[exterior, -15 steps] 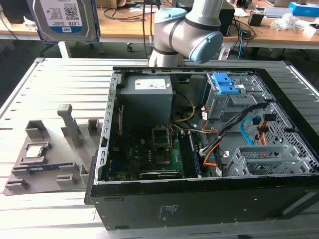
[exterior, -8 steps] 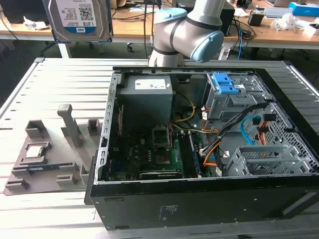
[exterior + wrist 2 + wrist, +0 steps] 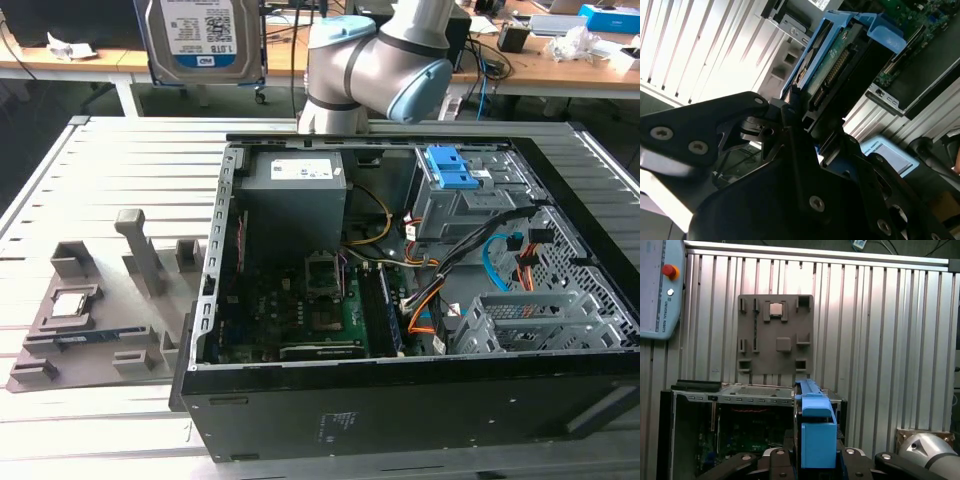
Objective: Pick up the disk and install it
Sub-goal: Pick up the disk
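The disk [image 3: 200, 35], a silver hard drive with a white-and-blue label, hangs high above the table at the exterior view's left, above the left edge of the open computer case [image 3: 400, 405]. In the second wrist view I see the disk [image 3: 835, 65] edge-on, with its green board, connector and blue side rails. My gripper [image 3: 810, 127] is shut on its near end, a black finger on each side. The first wrist view looks down past a blue rail of the disk [image 3: 816, 432], held in the gripper [image 3: 815, 462], to the case below.
Inside the case are a grey power supply box [image 3: 295, 190], a drive bay with a blue latch [image 3: 455, 170], a motherboard and cables. A grey fixture plate [image 3: 90, 320] with a small square processor chip [image 3: 72, 303] lies on the slatted table. A pendant with a red button [image 3: 660, 290] lies beyond.
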Motion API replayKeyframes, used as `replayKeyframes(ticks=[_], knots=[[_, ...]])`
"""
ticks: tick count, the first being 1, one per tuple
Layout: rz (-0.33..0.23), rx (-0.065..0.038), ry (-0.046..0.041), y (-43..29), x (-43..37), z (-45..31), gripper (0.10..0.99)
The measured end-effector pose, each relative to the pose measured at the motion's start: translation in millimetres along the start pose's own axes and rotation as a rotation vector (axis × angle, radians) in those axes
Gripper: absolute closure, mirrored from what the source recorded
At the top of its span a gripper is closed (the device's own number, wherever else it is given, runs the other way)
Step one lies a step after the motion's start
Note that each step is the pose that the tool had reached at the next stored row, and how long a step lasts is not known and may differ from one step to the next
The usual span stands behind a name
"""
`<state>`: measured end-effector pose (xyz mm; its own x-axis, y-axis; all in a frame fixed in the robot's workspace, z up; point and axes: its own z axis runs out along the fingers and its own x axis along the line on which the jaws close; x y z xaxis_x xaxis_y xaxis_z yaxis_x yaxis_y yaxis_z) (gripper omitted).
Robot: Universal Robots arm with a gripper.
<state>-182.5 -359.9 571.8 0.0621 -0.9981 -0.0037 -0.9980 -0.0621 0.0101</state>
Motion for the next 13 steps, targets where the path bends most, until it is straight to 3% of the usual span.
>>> replayKeyframes(ticks=[6, 13], knots=[[0.000, -0.001, 0.0000, -26.9, 1.7, -0.3, 0.718], [0.000, -0.002, -0.0001, -49.4, 3.1, -0.5, 0.718]])
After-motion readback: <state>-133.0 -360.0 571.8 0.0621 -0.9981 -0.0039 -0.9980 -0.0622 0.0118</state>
